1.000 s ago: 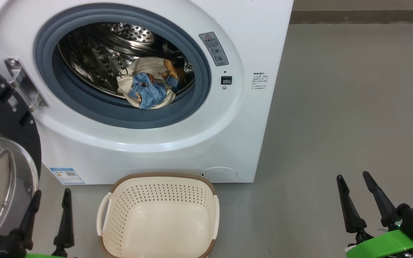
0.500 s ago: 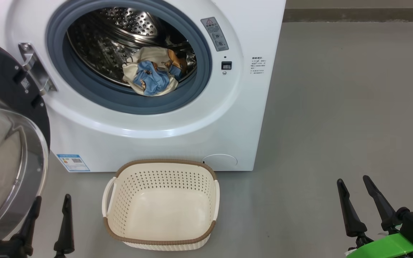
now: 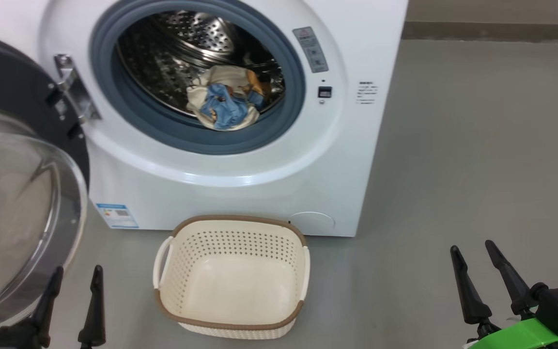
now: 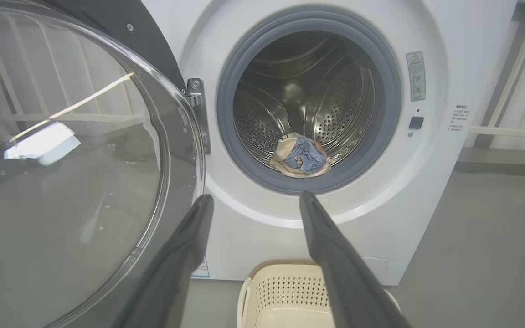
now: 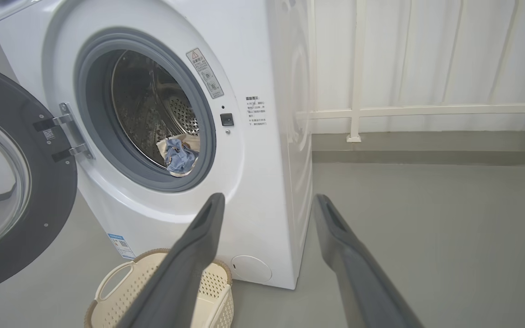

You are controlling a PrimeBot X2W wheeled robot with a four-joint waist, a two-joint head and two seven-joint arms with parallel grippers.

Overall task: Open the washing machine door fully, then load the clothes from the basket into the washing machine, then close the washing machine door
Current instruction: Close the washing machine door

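The white washing machine (image 3: 240, 194) stands open, its black round door (image 3: 12, 203) with the domed glass swung out to the left. Blue and cream clothes (image 3: 225, 106) lie in the steel drum near the grey gasket; the left wrist view also shows the clothes (image 4: 302, 156). The cream basket (image 3: 233, 240) sits on the floor before the machine with nothing in it. My left gripper (image 3: 76, 272) is open, low at the left beside the door glass. My right gripper (image 3: 473, 247) is open over bare floor at the right, holding nothing.
Grey floor (image 3: 477, 145) spreads to the right of the machine. A white railing (image 5: 426, 110) and pale wall stand behind it in the right wrist view. The door hinge (image 3: 73, 89) sits at the opening's left edge.
The whole head picture has shifted: machine and basket now sit a little further right and higher than at first, so the camera has moved. Both grippers stay open and low; the clothes lie as before.
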